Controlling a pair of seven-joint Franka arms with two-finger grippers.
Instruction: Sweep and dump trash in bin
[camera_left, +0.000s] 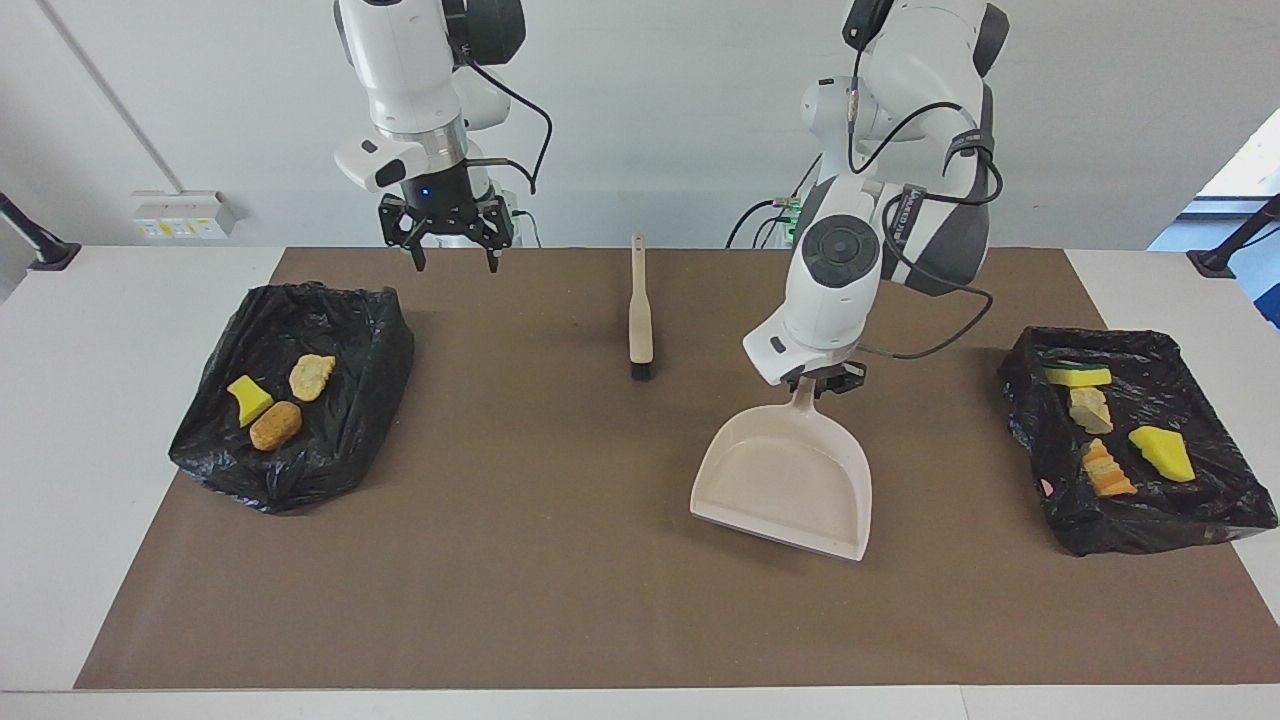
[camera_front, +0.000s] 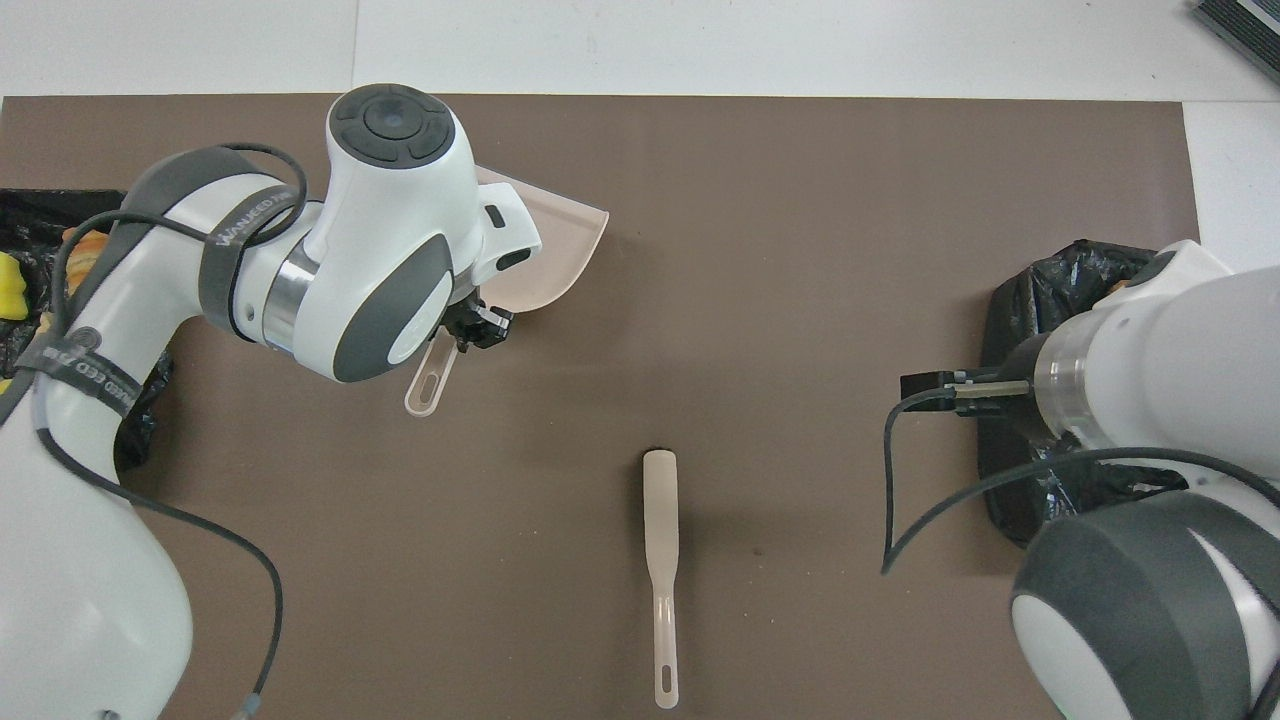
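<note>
Starting at the right arm's end of the surface (camera_left: 560, 620), which has a brown mat over it: a crinkly black plastic bag (camera_left: 345, 400) lining a bin holds three bits of the trash (camera_left: 275, 400), a yellow sponge wedge and two bready tan lumps. The right claw (camera_left: 452, 262) hangs released, fingers spread, over the mat's edge beside that bin, holding nothing; it's moving up and away from the brush.

Middle: the brush (camera_left: 640, 318) lies flat on the mat, slim cream handle pointing toward the robots, dark bristles at the end farther from them. Nobody's touching it.

Next, the left claw (camera_left: 822, 384) is clenched on the handle of the dustpan (camera_left: 785, 480), a smooth, pale pink plastic scoop with a wide flat lip. The pan is empty and its lip points away from the robots, so I'd guess it's being set down or parked.

At the left arm's end, a second bag-lined bin (camera_left: 1180, 515) holds four more pieces: sponge chunks and orange bready bits. No trash left on the mat, so the job looks basically done.
</note>
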